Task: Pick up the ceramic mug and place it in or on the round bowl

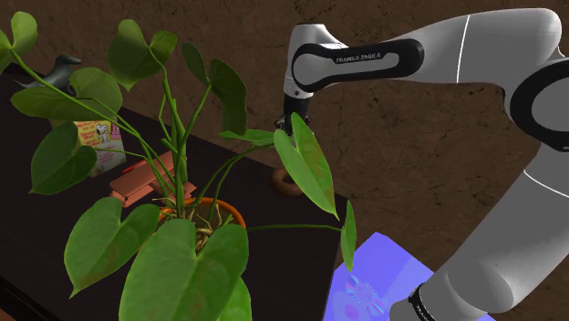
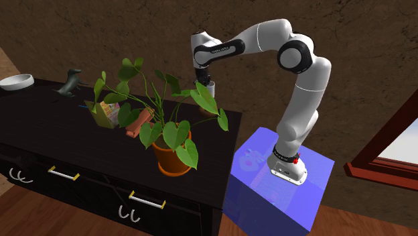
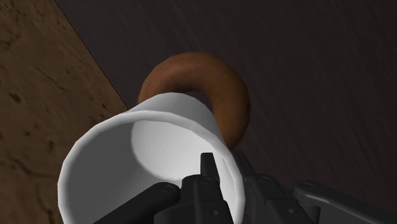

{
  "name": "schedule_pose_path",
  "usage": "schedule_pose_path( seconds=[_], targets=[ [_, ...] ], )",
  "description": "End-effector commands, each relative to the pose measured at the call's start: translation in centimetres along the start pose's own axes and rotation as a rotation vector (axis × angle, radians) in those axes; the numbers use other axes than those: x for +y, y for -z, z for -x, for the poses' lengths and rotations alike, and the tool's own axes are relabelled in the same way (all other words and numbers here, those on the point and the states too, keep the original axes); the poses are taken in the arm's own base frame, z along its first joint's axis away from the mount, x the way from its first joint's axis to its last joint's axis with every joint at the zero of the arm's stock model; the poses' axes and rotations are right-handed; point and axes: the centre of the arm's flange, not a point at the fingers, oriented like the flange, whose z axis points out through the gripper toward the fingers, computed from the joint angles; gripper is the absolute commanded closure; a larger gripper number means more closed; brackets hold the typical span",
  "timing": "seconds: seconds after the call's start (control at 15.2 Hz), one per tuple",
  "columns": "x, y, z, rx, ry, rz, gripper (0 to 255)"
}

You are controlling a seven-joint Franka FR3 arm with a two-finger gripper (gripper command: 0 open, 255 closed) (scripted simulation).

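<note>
The black pincer (image 3: 230, 181) pinches the wall of the white cylindrical mug (image 3: 153, 149), one finger inside, above a brown ring (image 3: 222, 89) on the dark desk (image 3: 305, 76). The mug is best carried upright, high over the leafy green potted plant (image 2: 171, 137), to the white round bowl (image 2: 17, 82) at the desk's far end.

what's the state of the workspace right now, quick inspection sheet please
surface: dark sideboard top, with drawers below
job's things: white mug held in the gripper; white round bowl at the sideboard's far end, well away from the mug
clutter: potted plant; brown ring on the top near the mug; dark figurine; small carton; reddish block
grippers: gripper shut on the mug's wall, one finger inside the mug
cables: nothing seen
surroundings: blue stand, rough brown wall, wooden floor, window frame
</note>
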Motion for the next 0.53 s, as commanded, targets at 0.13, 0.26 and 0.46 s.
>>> schedule_pose_path(
  seconds=[0.13,0.26,0.46],
  targets=[
    [-0.1,-2.1,0.0,0.001,0.000,0.000,255],
    [-0.1,-3.1,0.0,0.001,0.000,0.000,255],
    [-0.2,-4.7,0.0,0.001,0.000,0.000,255]
  ],
)
